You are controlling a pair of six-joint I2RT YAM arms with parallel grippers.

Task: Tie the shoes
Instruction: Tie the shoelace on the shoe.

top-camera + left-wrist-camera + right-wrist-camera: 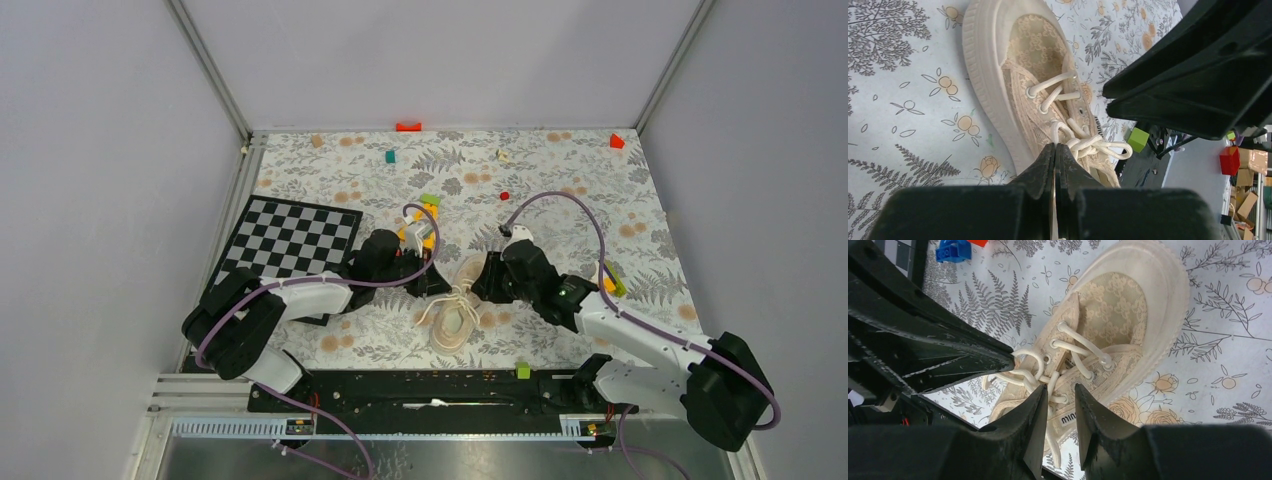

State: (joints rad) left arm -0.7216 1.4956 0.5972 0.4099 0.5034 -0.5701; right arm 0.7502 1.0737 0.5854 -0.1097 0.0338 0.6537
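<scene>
My left claw [1055, 148] is pressed tight together right at the knot of the laces [1088, 146], my right claw [1061, 392] stands apart astride one strand, and the cream sneaker [458, 305] lies between them on the desk [600, 180], near the middle of its near edge.

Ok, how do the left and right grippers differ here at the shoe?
The left gripper has its jaws pressed shut; the right gripper shows a clear gap between its jaws. In the top view the left gripper reaches the shoe from the left, the right gripper from the right. A strand of the laces runs between the right gripper's fingers; whether the left gripper pinches any is unclear. Both have their tips at the laces.
</scene>
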